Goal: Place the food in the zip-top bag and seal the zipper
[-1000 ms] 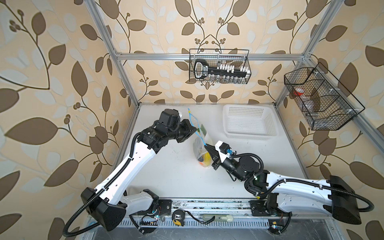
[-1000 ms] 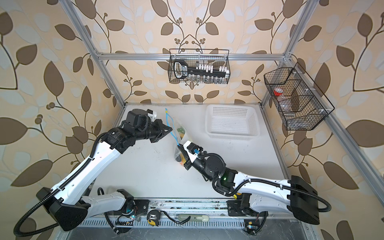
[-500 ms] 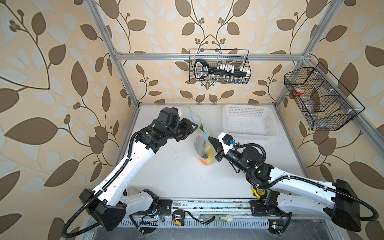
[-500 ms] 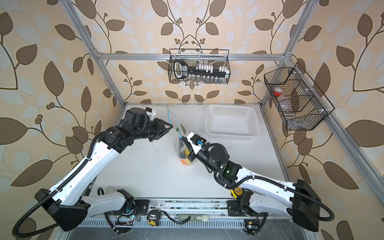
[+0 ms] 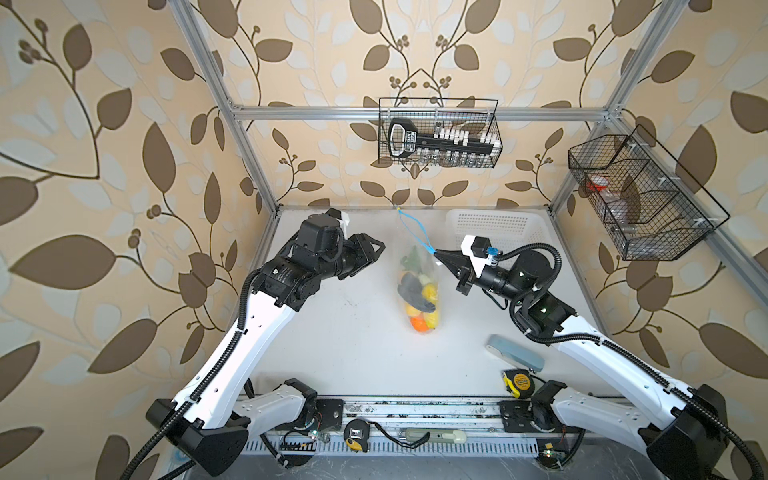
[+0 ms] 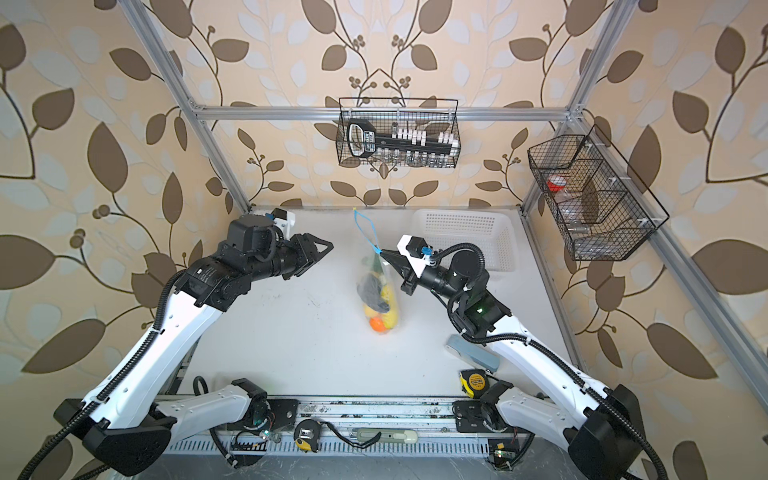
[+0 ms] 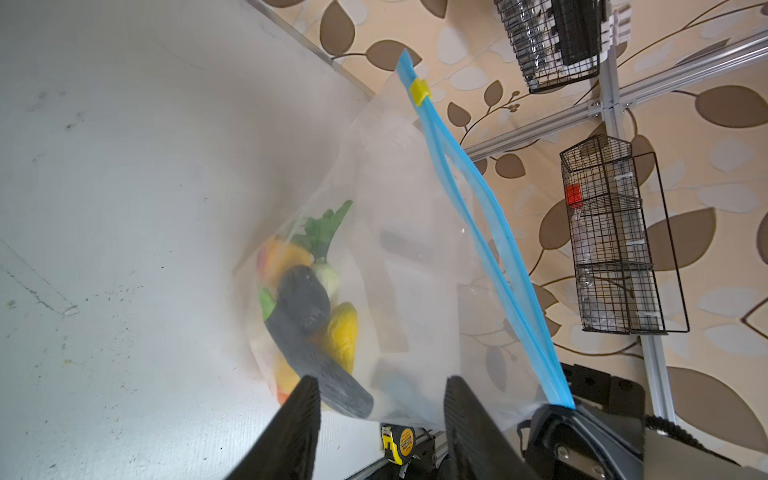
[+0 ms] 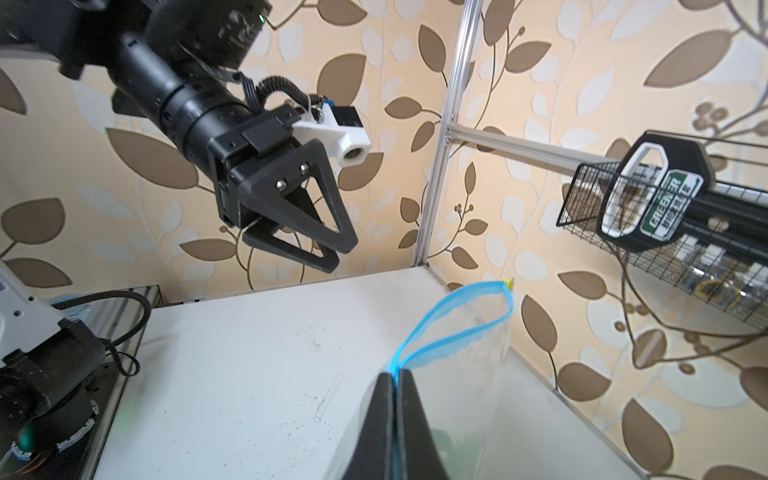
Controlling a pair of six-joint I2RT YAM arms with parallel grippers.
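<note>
Right tool (image 5: 437, 252) is clenched on one end of the zipper (image 5: 412, 229), holding the zip-top bag (image 5: 415, 254) at frame centre with the food (image 5: 428, 291) inside. Left tool (image 5: 379, 251) gapes empty, well apart at centre-left.

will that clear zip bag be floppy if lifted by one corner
Probably very floppy: the clear crinkly plastic zip-top bag sags from the right pincer, shut on one end of its light-blue zipper strip. Likely bottom-heavy, since the small toy fruits and vegetables bunch at its low end. The mouth gapes, so tipping may spill them.
</note>
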